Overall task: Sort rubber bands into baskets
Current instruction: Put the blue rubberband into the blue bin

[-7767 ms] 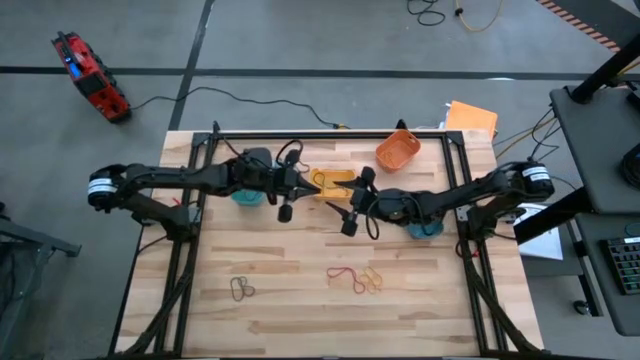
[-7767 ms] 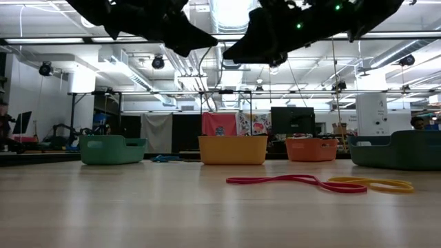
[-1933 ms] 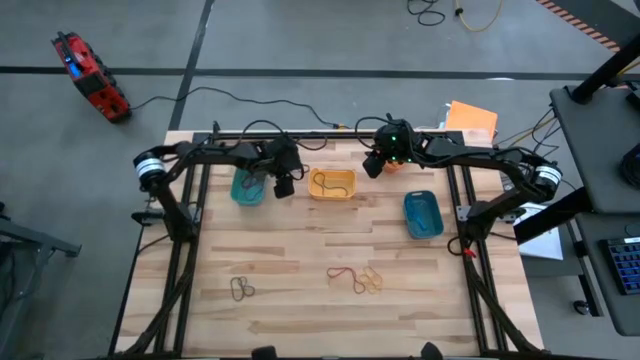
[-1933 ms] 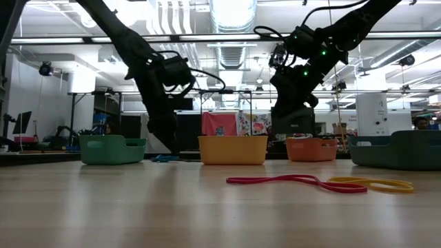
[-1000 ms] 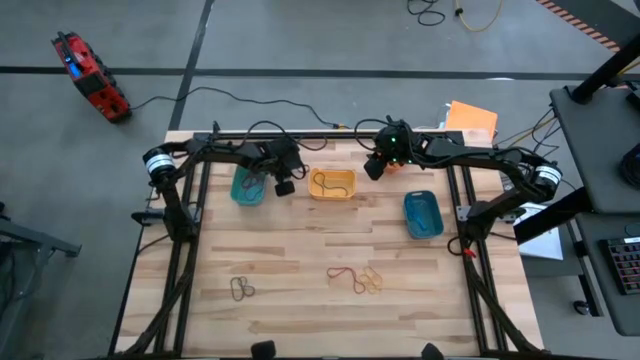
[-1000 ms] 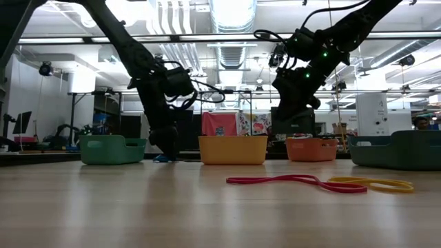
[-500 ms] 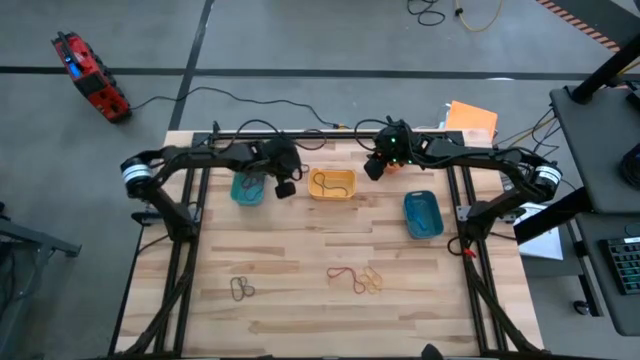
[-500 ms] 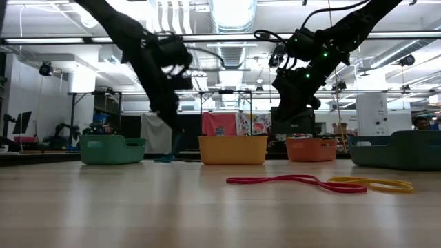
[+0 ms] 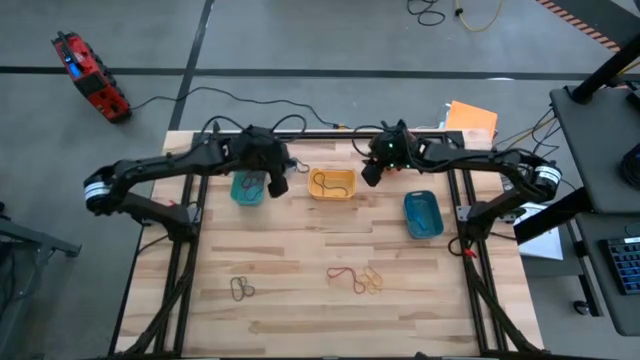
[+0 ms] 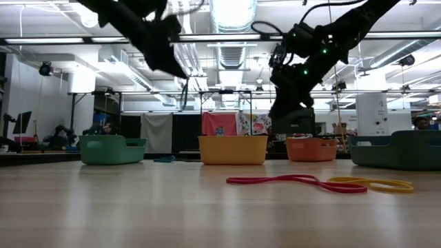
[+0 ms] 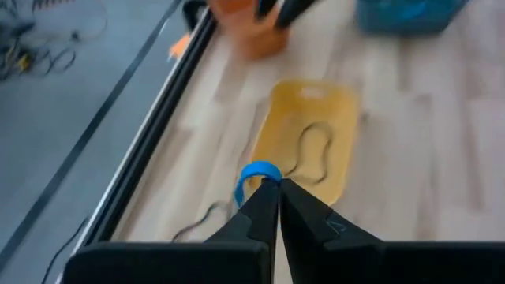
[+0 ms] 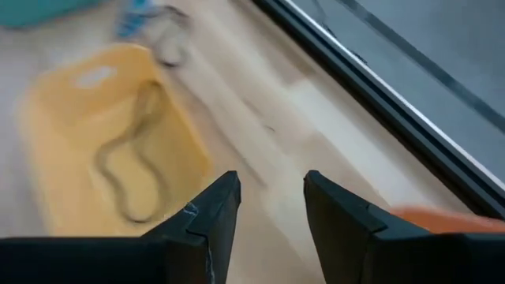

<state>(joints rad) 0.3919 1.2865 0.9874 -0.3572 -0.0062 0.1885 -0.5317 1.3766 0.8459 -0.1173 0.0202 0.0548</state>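
Observation:
My left gripper [image 9: 274,186] hangs high between the teal-green basket [image 9: 244,190] and the yellow basket [image 9: 332,184], shut on a blue rubber band [image 11: 256,174]. My right gripper [image 9: 366,174] is open and empty, raised between the yellow basket and the orange basket [image 10: 311,149]. A dark band [image 11: 312,155] lies in the yellow basket. The blue basket [image 9: 422,214] stands at the right. Dark bands [image 9: 241,289], a red band [image 9: 345,275] and yellow bands [image 9: 372,281] lie flat on the near half of the table. My left gripper pinches the blue band between its two fingertips [image 11: 278,207]. The band's free part [image 11: 251,173] stands out as a small arc beyond the tips. The band is clear of the table. Which way the fingers point cannot be told here.
A small blue thing [image 10: 164,159] lies on the table between the teal-green and yellow baskets, and a dark loop [image 11: 199,222] lies near the far rail. Black frame rails [image 9: 200,150] run along the table's far, left and right sides. Bare wood lies in the middle.
My left gripper has risen from the table between the teal-green and yellow baskets to well above them, and its arm has swung. My right gripper has come down and moved toward the orange basket.

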